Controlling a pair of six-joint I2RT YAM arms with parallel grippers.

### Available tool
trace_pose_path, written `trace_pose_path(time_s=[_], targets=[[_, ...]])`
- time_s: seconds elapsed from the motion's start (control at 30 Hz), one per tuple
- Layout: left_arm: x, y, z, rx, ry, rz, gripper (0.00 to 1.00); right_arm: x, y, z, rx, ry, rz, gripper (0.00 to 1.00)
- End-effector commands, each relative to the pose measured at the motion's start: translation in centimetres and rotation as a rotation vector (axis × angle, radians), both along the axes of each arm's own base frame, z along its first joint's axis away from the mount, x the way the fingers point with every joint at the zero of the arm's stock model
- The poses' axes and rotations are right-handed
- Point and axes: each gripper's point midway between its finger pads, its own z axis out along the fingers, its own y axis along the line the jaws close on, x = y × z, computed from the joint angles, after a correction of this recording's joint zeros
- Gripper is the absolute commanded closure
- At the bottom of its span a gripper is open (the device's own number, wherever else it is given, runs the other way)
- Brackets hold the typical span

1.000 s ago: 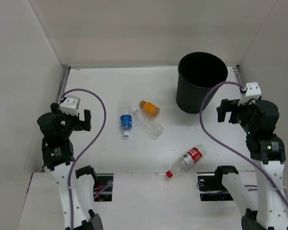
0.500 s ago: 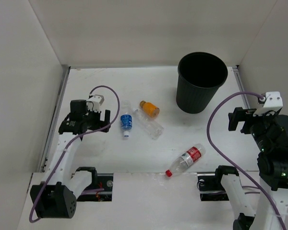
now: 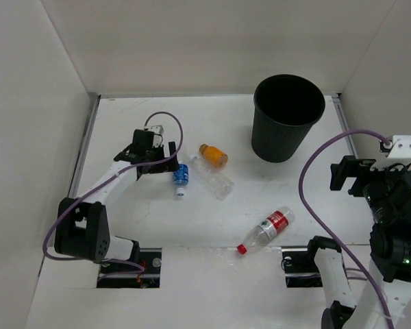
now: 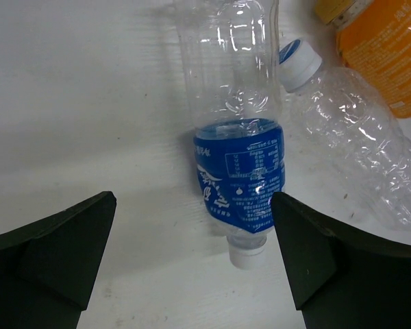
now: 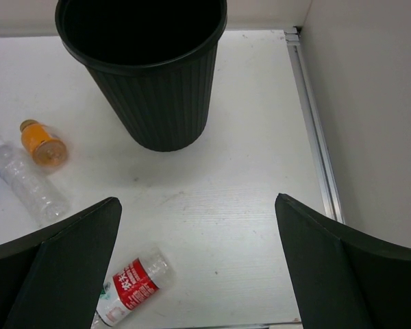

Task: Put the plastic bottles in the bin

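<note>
The blue-label bottle lies on the table, its white cap toward the near edge; it fills the left wrist view. My left gripper is open just left of it, its jaws wide apart with the bottle's neck near the right one. The plain clear bottle and the short orange bottle lie just right of it. The red-label bottle lies near the front edge, also in the right wrist view. The black bin stands at the back right. My right gripper is open, raised at the right.
White walls close in the table on the left, back and right. A metal rail runs along the right edge, another along the left edge. Purple cables loop from both arms.
My left arm has swung right and forward, from the left side to right beside the blue-label bottle. My right arm has drawn back to the right and upward. No bottle has moved.
</note>
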Motion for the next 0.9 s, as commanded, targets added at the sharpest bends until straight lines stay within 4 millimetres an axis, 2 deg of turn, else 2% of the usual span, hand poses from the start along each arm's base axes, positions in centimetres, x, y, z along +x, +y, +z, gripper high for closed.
trace_pose_path(time_s=[0.0,0.1,0.2,0.3,0.43,0.5,0.53,0.57,0.63,0.67,0.7,0.73,0.8,0.87], targets=[[2.6,-2.3,1.7,-0.042,-0.061,0.021,0.0,-0.7,0.6,1.6,0.01,-0.048,0.014,0.0],[3.1,-4.3,0.9,-0.04,-0.044,-0.022,0.0,-1.0,0.8,1.9,0.023,-0.063,0.009,0.0],[3.4,-4.6,-0.9,0.009,-0.012,-0.033,0.0,-1.3,1.2,2.2,0.038,-0.078,0.016,0.0],[3.4,-3.9,-3.0,0.094,0.008,-0.06,0.0,-1.4,1.7,2.9,0.055,-0.088,0.031,0.0],[4.0,-1.6,-5.5,0.268,0.015,-0.09,0.01,-1.3,2.4,4.0,0.084,-0.098,0.063,0.0],[4.3,-0.5,-6.1,0.313,0.025,-0.104,0.15,-0.9,2.7,4.6,0.101,-0.095,0.083,0.0],[4.4,0.0,-6.3,0.33,0.031,-0.115,0.33,-0.5,2.8,4.9,0.11,-0.088,0.093,0.0],[4.5,0.4,-6.3,0.338,0.033,-0.117,0.43,-0.2,2.9,5.0,0.116,-0.081,0.106,0.0],[4.6,1.0,-5.5,0.336,0.027,-0.117,0.62,0.6,3.1,5.1,0.128,-0.065,0.13,0.0],[4.6,1.0,-4.9,0.327,0.021,-0.121,0.67,1.4,3.2,4.7,0.138,-0.041,0.148,0.0],[4.5,0.8,-3.5,0.295,0.003,-0.134,0.74,2.3,3.3,3.9,0.153,-0.001,0.169,0.0],[4.5,0.5,-2.2,0.267,-0.017,-0.142,0.78,2.9,3.5,3.3,0.163,0.027,0.185,0.0],[4.2,-0.7,1.5,0.187,-0.082,-0.174,0.82,4.8,3.9,1.8,0.182,0.096,0.221,0.0],[3.3,-2.7,6.6,0.084,-0.17,-0.241,0.84,6.0,4.5,1.5,0.197,0.122,0.258,0.0]])
